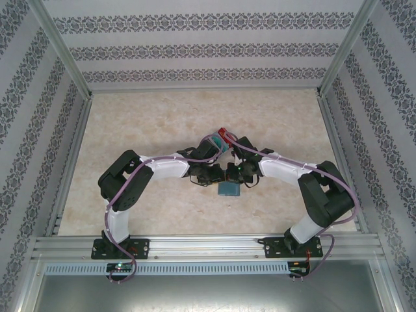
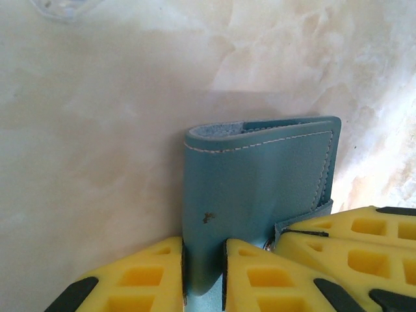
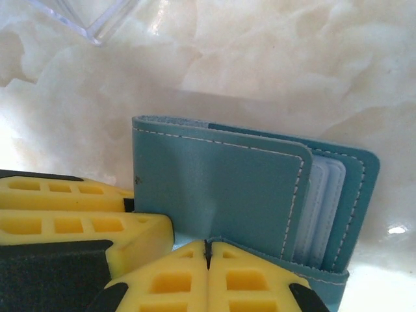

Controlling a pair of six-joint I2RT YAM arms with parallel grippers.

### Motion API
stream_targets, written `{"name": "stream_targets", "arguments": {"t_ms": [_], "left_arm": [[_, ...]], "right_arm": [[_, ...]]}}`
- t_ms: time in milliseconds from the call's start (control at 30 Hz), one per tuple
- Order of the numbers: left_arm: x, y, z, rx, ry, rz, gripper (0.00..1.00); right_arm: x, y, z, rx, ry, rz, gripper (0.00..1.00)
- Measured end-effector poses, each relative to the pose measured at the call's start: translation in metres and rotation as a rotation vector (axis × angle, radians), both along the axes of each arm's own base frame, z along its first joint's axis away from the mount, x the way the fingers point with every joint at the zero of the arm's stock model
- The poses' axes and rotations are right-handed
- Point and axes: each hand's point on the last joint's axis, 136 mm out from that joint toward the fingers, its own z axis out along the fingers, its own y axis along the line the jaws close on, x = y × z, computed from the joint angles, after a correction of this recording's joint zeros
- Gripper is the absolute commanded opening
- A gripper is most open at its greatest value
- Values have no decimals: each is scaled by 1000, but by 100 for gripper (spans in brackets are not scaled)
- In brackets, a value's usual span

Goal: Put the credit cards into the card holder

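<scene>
Where the two arms meet over the middle of the marble-patterned table (image 1: 162,123), one card holder (image 1: 229,188) is gripped from both sides; it is a teal-blue folded wallet with pale stitching. Left gripper (image 2: 205,260): its two yellow fingers (image 2: 130,283) stand a narrow gap apart, with the folded body of the card holder filling that gap and touching both inner faces. Right gripper (image 3: 208,250): its two yellow fingers are pressed tip to tip, and a thin lower flap of the card holder runs into the seam between them, so the jaws are closed on that flap. Each wrist view therefore shows four yellow fingers, two of its own at the bottom edge and two of the opposite gripper at the side. In the right wrist view the outer cover is lifted slightly off the back panel, exposing pale pocket layers (image 3: 318,208) along the open edge; their number is not clear. Whether the card holder rests on the table or is raised above it cannot be told. One clear plastic box (image 3: 91,19) lies beyond the card holder, with only a corner in view. One small red item (image 1: 225,134) sits just beyond the wrists, too small to identify.
</scene>
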Motion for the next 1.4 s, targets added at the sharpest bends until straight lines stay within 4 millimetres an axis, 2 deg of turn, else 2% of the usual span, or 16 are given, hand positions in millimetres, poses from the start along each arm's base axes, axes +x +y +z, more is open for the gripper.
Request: {"name": "stream_targets", "arguments": {"t_ms": [333, 600, 933, 1400], "left_arm": [[0, 0, 0, -9, -4, 6, 19], [1, -4, 2, -25, -16, 1, 18], [1, -3, 2, -24, -16, 1, 18], [1, -3, 2, -24, -17, 2, 18]], "right_arm": [[0, 0, 4, 12, -25, 11, 0], [0, -9, 9, 40, 6, -7, 0], [-8, -5, 8, 37, 16, 29, 0], [-4, -1, 3, 21, 56, 29, 0]]}}
